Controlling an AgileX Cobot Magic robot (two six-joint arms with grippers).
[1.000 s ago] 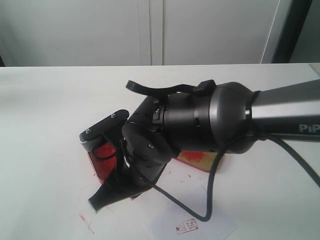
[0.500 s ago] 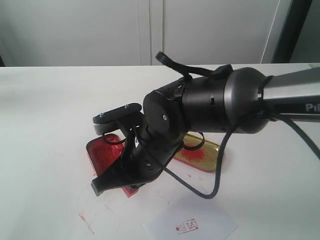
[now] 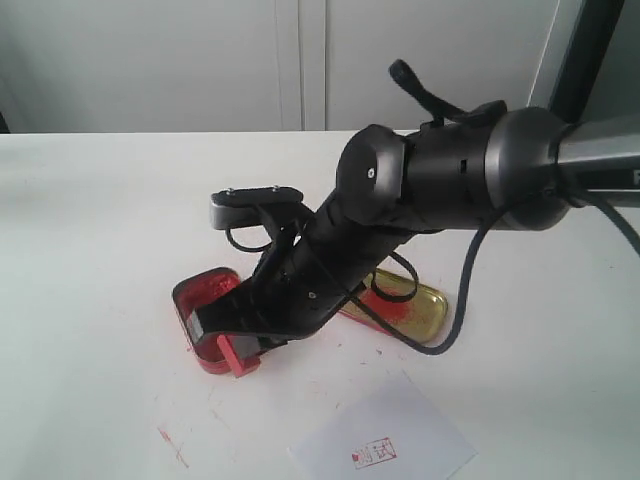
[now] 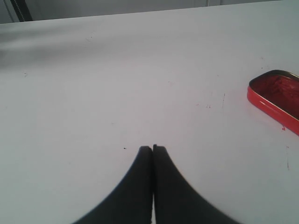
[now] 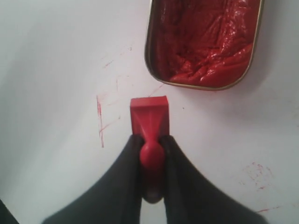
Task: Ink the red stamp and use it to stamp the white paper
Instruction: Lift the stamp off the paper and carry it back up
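My right gripper [image 3: 233,336] is shut on the knob of the red stamp [image 3: 241,356], whose square base [image 5: 149,111] points down just above the table. The stamp hangs right beside the open tin of red ink paste [image 5: 204,41], at the tin's [image 3: 202,297] near edge. The white paper [image 3: 385,436] lies flat near the front edge, off to the right of the stamp, with a red print on it. My left gripper [image 4: 153,149] is shut and empty over bare table, with the ink tin [image 4: 276,96] off to one side.
The gold tin lid [image 3: 421,305] with a red smear lies behind the right arm. Red ink streaks [image 3: 171,445] mark the white table [image 3: 90,230] in front of the tin. The right arm and its cable [image 3: 462,300] hang over the middle.
The right arm has lifted and swung back and to the right. Its gripper has lifted the stamp a little and shifted it slightly beside the ink tin.
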